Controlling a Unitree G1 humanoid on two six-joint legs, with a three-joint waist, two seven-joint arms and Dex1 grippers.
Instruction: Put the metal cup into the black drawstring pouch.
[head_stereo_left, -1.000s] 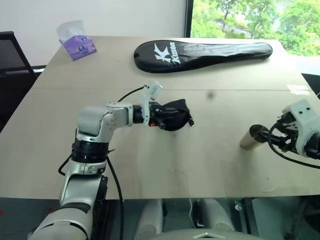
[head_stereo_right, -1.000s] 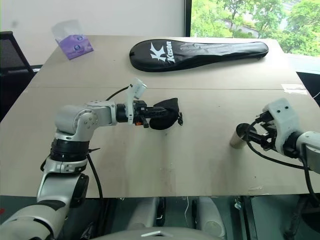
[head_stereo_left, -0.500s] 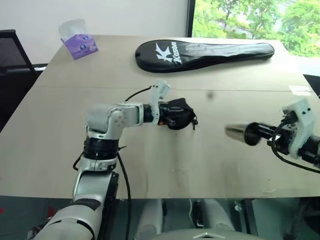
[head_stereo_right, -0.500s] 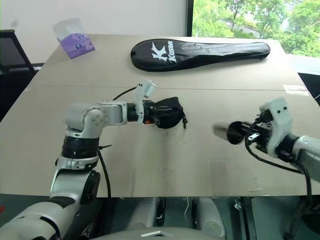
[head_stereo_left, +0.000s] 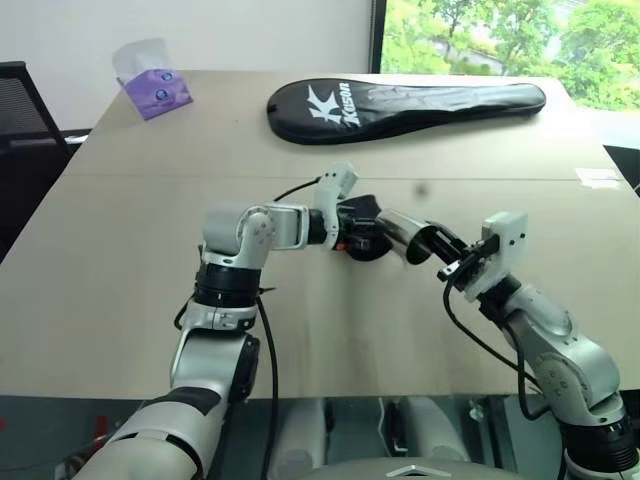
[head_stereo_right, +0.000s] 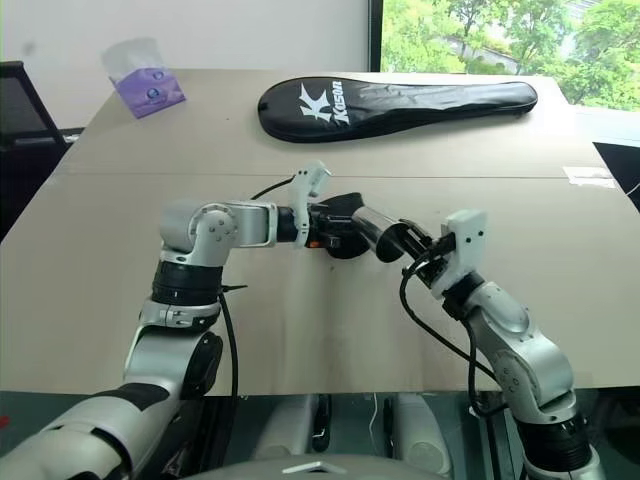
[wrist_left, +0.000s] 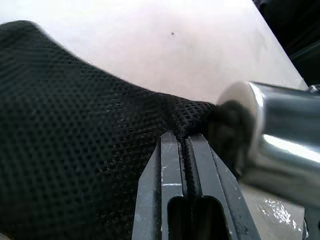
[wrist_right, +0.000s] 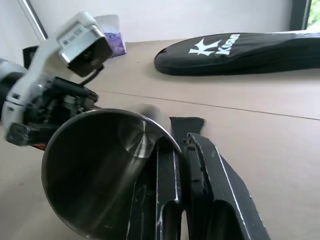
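Right claw (head_stereo_right: 425, 257) holds metal cup (head_stereo_right: 385, 233) seemingly touching black drawstring pouch (head_stereo_right: 340, 215).

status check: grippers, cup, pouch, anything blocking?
Left gripper shut on black mesh drawstring pouch. Right gripper shut on shiny metal cup's rim, base at pouch. Nothing blocking.

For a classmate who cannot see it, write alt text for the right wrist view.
The right gripper pinches the rim of a metal cup, its open mouth facing the camera. Past it, the left gripper hangs above a wooden table, with a black racket cover farther back.
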